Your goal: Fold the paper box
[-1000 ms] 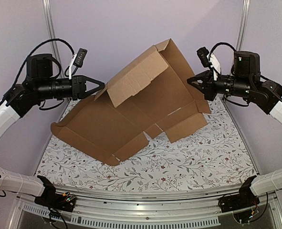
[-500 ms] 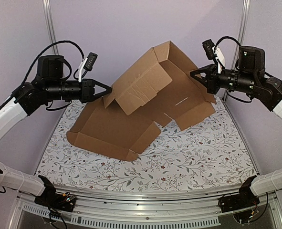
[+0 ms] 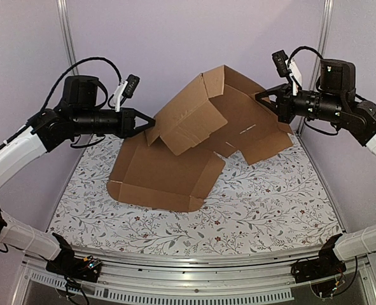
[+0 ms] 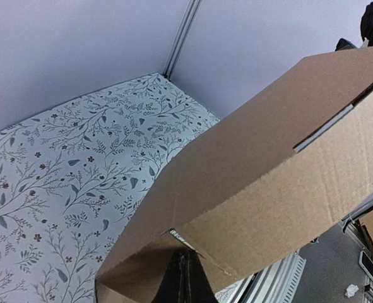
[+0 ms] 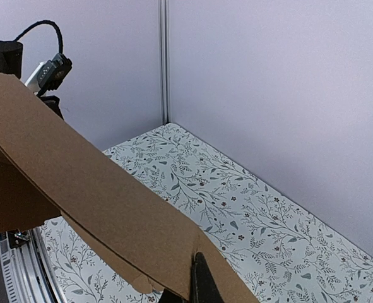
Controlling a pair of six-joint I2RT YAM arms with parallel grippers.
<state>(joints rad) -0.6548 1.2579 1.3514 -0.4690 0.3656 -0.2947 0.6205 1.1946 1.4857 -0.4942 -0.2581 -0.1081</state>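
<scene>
paper box (image 3: 189, 124) gripped, left hand (image 3: 150, 121), right hand (image 3: 260, 97)

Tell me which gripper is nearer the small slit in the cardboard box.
Right. The right gripper pinches the box at its right edge, close by the slit. The left gripper pinches the opposite edge, on the far side of the cardboard.
</scene>
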